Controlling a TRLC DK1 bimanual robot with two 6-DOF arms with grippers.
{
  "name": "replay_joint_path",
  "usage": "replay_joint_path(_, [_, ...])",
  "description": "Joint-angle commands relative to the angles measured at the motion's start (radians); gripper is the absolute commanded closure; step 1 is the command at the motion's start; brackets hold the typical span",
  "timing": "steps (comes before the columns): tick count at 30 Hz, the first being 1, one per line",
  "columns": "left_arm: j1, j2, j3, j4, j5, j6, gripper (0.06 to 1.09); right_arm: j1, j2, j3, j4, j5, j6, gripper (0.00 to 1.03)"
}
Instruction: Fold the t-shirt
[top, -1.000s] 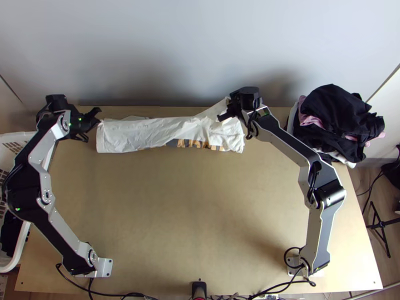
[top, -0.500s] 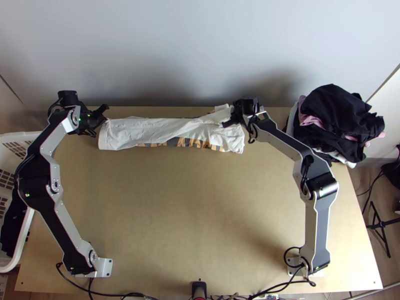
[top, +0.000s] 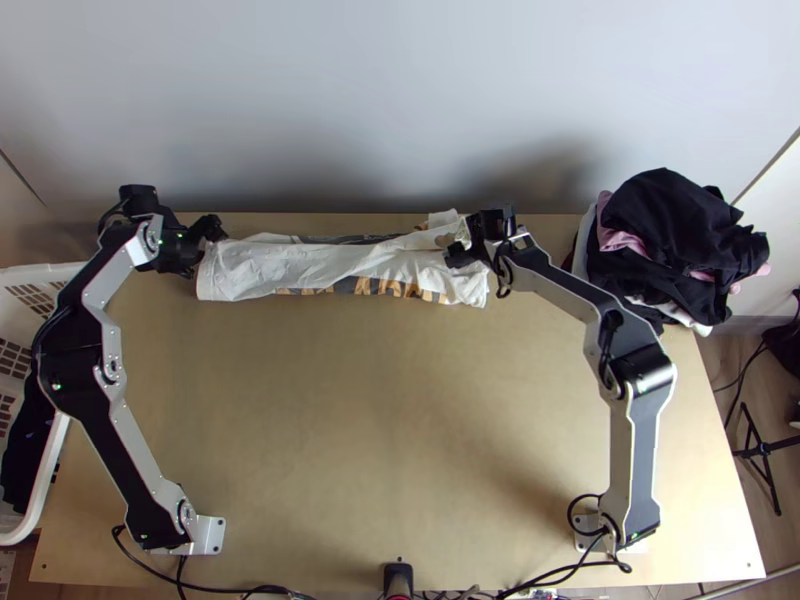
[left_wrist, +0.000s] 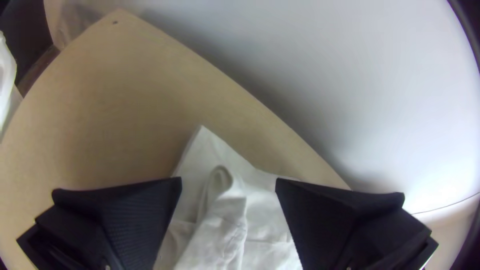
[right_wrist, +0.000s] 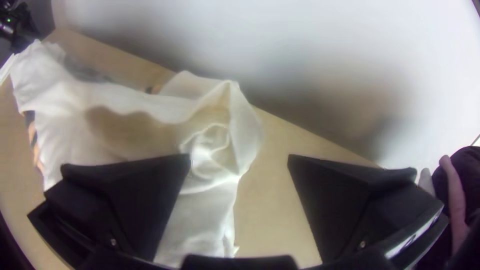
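A: T-shirt (top: 330, 268), position and axis?
B: Along the worktop's (top: 380, 400) far edge — 1 narrow, wrinkled strip, long axis running left to right; which end bears the collar, I cannot tell.
A: Left end effector (top: 206, 248)?
B: At the strip's left end, opened wide, holding nothing.
A: Right end effector (top: 458, 246)?
B: Near the right end — likewise wide, empty.

We log two jointed arms, left (top: 138, 450) and right (top: 645, 440), same build: silver-grey angular links, chunky black joints, small screws along the plates. Green light dots (top: 57, 386) on the casings. Silver base plate (top: 207, 535), bolted; thin black cables (top: 569, 515) loop at base and wrist. We note wide, flat black fingers (left_wrist: 140, 220), finely ribbed, and a white patch (right_wrist: 415, 236) with dark marking beside one.
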Motion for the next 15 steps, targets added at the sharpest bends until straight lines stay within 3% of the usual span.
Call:
replay_joint_path(1, [0.032,-0.063,-0.039,-0.022,0.046,0.012,0.1,0.043,-0.211,-0.163,-0.001,-0.005,0.014,0.04])
replay_joint_path(7, [0.051,-0.095,-0.119,-0.014,0.092,0.05,0.1,0.151,-0.492,-0.358,-0.017,-0.007,0.018,0.04])
replay_joint_path(15, [0.042,-0.106,-0.162,-0.014,0.121,0.067,0.11,0.26,-0.751,-0.373,-0.233,-0.005,0.089,0.04])
